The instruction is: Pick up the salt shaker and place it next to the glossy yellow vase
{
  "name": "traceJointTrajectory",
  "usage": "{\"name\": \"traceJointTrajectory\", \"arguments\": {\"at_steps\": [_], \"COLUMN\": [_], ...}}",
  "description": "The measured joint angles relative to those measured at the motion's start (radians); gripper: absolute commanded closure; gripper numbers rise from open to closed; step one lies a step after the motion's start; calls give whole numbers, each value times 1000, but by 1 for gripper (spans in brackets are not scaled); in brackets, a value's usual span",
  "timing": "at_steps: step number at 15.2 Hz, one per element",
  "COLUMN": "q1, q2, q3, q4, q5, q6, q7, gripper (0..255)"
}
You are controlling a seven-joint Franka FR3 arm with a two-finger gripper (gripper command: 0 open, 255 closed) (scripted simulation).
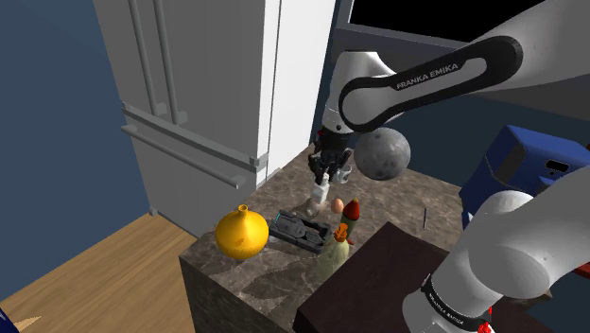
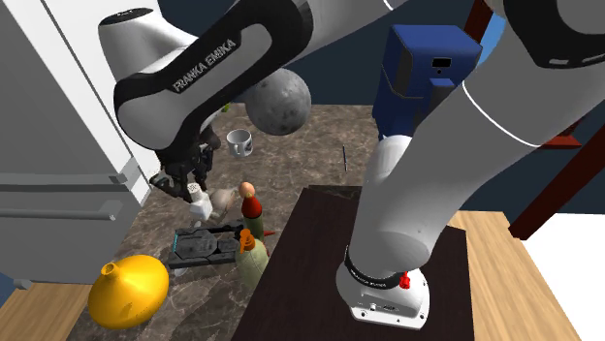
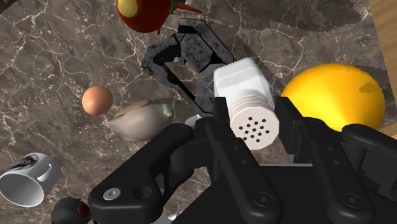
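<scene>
The arm's black jaws are clamped on the white shaker [image 3: 248, 95], its holed cap turned towards the wrist camera. The shaker [image 1: 319, 198] hangs tilted over the middle of the dark marbled surface [image 1: 284, 274], near an egg [image 1: 338, 204] and a pale shell-like lump [image 3: 141, 119]. The yellow vase [image 1: 240, 233] stands well apart at the surface's corner, at the shoulder view's left. A black tool [image 1: 300, 229] lies between shaker and vase. A red-capped bottle [image 2: 254, 242] stands by the stand's edge. A mug [image 2: 239, 141] and a grey ball [image 2: 277, 100] sit towards the far edge.
</scene>
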Motion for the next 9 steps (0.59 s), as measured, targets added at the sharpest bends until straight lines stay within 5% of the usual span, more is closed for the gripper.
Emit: {"name": "traceJointTrajectory", "arguments": {"at_steps": [9], "q1": [65], "q2": [123], "q3": [110], "q4": [75], "q5": [33], "q6": [51], "q7": [151], "gripper": [255]}}
